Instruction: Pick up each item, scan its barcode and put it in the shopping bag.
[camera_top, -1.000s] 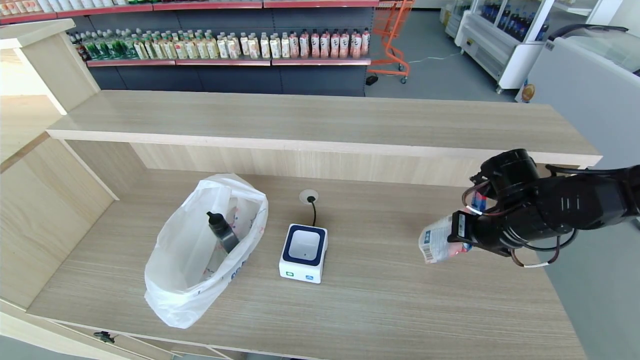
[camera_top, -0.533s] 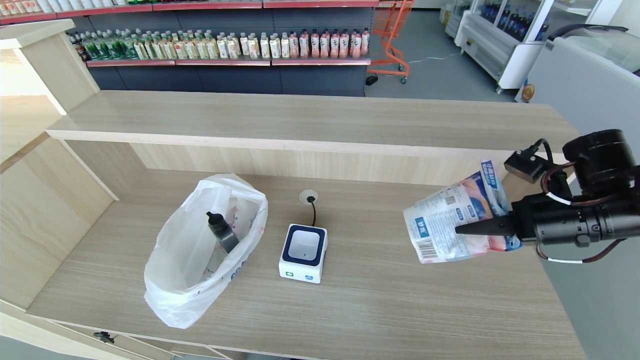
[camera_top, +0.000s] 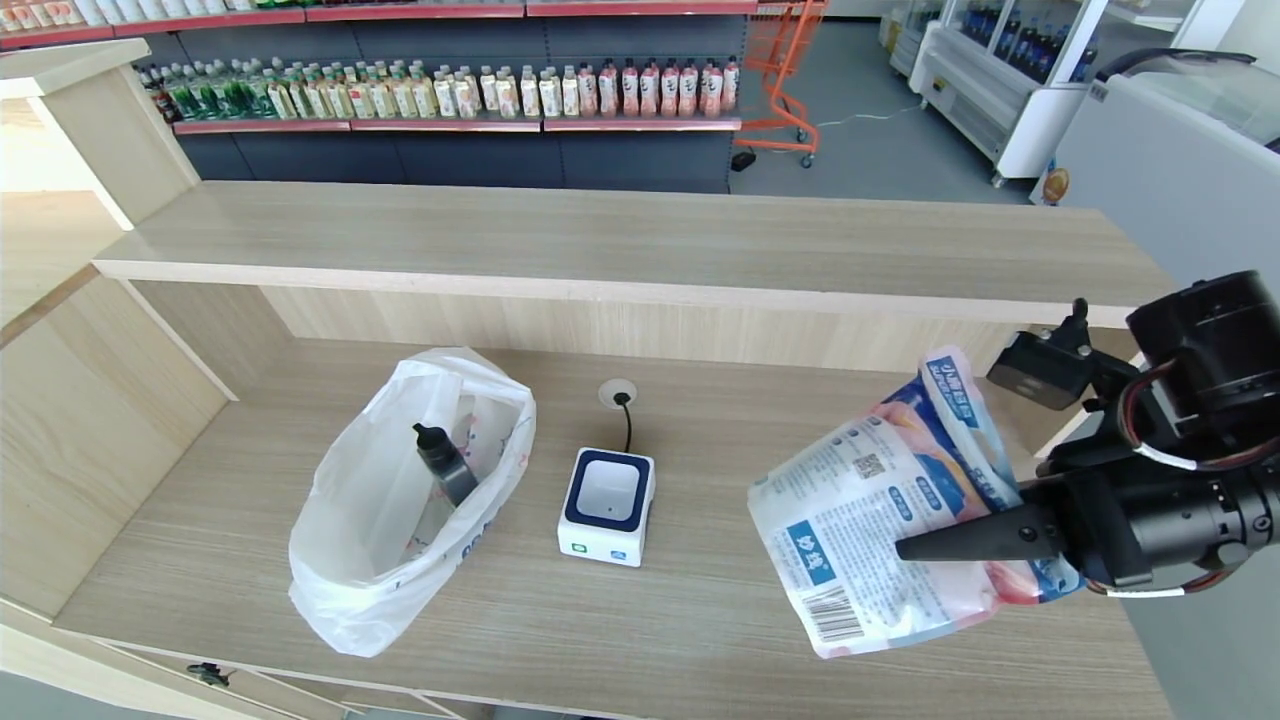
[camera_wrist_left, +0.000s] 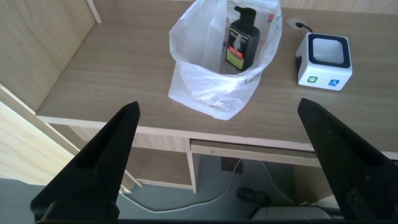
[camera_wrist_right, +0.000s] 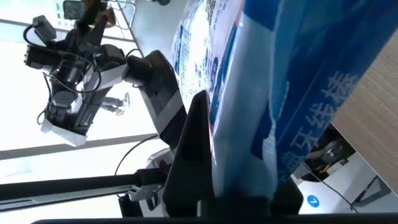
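White-and-blue plastic pouch with pink patches (camera_top: 890, 510) is sitting lower right in the head view, up off the light wood counter (camera_top: 700, 620). My right gripper (camera_top: 985, 535) is clamped on it from the right edge of the frame. In the right wrist view a black finger (camera_wrist_right: 193, 155) is pressed flat on the pouch film (camera_wrist_right: 280, 93).

The pouch's long axis runs diagonally, upper right down to lower left, and the barcode (camera_top: 830, 612) is on the low end, facing up at the camera. The small white scanner with a dark-blue-rimmed window (camera_top: 607, 505) is left of it, mid-frame, with its window also facing up. So my guess is I'll need to flip the printed face downward on the way over.

Further left is the white plastic shopping bag (camera_top: 400, 500), mouth open, with a black pump bottle (camera_top: 445, 465) inside. The scanner is the only thing on that route. The left gripper (camera_wrist_left: 217, 106) hangs spread wide near the bag side, holding nothing.
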